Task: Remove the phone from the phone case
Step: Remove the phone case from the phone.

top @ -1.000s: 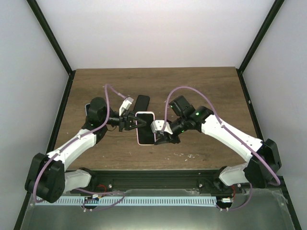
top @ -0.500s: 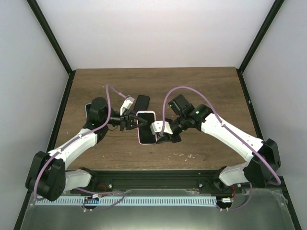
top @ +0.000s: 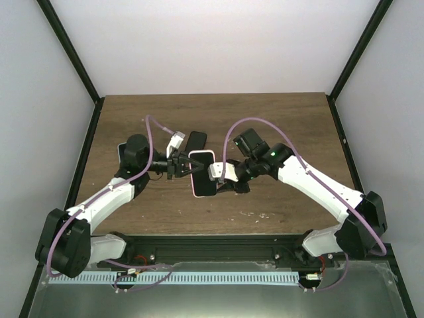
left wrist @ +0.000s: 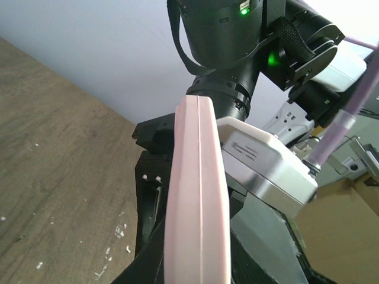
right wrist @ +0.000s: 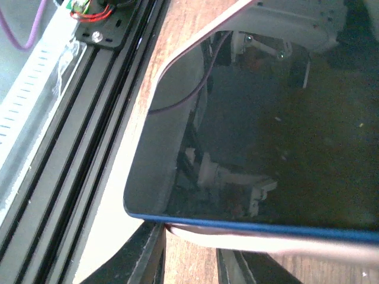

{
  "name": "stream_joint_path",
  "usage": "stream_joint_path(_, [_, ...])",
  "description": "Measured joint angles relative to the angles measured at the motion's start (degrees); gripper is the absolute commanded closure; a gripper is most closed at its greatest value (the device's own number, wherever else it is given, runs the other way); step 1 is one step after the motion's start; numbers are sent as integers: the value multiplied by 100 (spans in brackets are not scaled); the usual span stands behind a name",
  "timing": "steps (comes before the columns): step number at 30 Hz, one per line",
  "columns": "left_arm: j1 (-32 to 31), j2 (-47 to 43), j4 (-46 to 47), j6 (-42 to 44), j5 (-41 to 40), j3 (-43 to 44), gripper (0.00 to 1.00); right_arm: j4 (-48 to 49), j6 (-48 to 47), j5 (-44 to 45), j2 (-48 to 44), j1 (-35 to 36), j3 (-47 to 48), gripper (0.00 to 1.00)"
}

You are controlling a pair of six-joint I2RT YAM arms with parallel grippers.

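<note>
**A:** What has changed over the last second?

**B:** Little on the left. The left gripper (top: 180, 167) stays clamped on the case (left wrist: 198, 195), nudged slightly away from the arm bases. The phone (top: 203, 173) has drifted the same way and now leans, its far end tipped slightly leftward. The right gripper (top: 220, 181) has crept in and away from the bases with it.

**A:** And the arms' pose?

**B:** The left arm reaches in, fingers pointing right onto the case's left edge. The phone, in its case, is mid-table (top: 278, 119) between both grippers. The right arm bends in from the right. Its fingers (right wrist: 145, 260) show a narrow gap, with the tips hidden under the case, so I cannot tell whether they grip.
</note>
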Motion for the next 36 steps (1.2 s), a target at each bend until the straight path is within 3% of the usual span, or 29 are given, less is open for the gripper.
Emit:
stream_joint_path(7, [35,0,166,2,-400,85,100,483,1108,-468,15,-592,-85,64])
stream_joint_path(15, [55,4,203,44,-573,87,100,1228,2667,-678,170,-750,-168,56])
stream_joint_path(20, [81,2,168,131,-629,116,100,1414,3399,-957,308,-872,-168,44])
stream_joint_path(23, [83,-2,76,210,-605,179,100,1471,3676,-1285,363,-942,-166,27])
stream_joint_path(25, [83,-33,-7,254,-533,240,100,1517,3812,-1497,389,-988,-155,24])
stream_joint_path(31, [79,-149,-201,413,-262,444,100,1670,4096,-2081,404,-1027,-46,30])
stream_joint_path(36, [76,-192,-415,636,-341,546,100,1779,4457,-2271,404,-1036,63,52])
